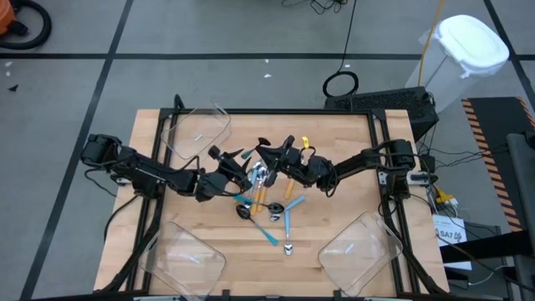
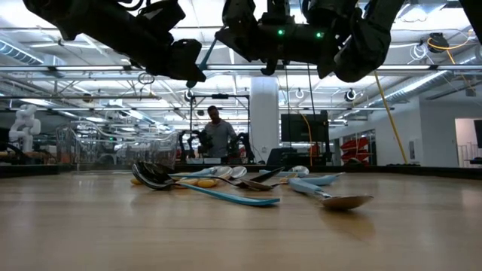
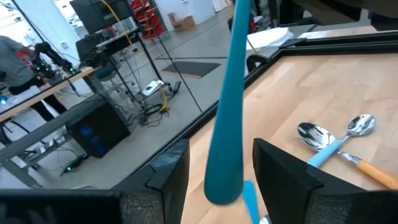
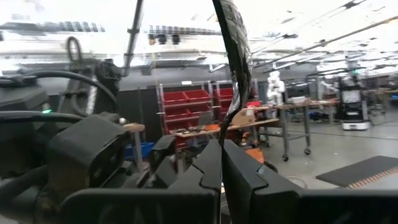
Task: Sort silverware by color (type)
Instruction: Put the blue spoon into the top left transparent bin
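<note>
Above the spoon pile [image 1: 266, 201], my left gripper [image 3: 214, 180] straddles a blue-handled spoon [image 3: 229, 106], apparently for handover; right gripper [image 4: 222, 171] clenched on it.

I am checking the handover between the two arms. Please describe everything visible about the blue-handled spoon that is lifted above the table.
The blue-handled spoon has a smooth, rounded teal handle that looks like plastic. It hangs above the wooden table, between the fingers of the left gripper, which stand on either side of it with small gaps. Its thin neck is pinched in the shut right gripper, with the dark bowl sticking out free. It touches no other spoon.
</note>
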You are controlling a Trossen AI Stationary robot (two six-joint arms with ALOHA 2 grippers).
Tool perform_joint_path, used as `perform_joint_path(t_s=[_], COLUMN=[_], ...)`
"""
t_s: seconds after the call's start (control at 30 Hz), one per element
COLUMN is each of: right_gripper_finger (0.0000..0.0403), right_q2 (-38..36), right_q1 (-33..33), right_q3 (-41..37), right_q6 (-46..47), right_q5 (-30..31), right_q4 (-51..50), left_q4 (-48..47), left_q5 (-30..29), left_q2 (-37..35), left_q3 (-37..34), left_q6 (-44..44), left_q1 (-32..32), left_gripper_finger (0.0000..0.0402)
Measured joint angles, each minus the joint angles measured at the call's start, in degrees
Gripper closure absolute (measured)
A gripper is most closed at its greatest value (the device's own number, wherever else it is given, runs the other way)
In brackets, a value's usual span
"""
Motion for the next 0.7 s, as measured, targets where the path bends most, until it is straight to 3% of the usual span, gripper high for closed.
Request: perform_joint_path(t_s=[0.7], right_gripper_finger=[0.0403], right_q2=[0.00], right_q1=[0.00], right_q3=[0.00], right_q6=[-0.13], right_q5=[1.61], right_q4=[-0.06], left_q4=[4.48], left_q5=[-2.66], left_q2=[3.82], left_q3=[-0.02], left_q6=[2.44], left_q1=[0.81], left_gripper_finger=[0.0229])
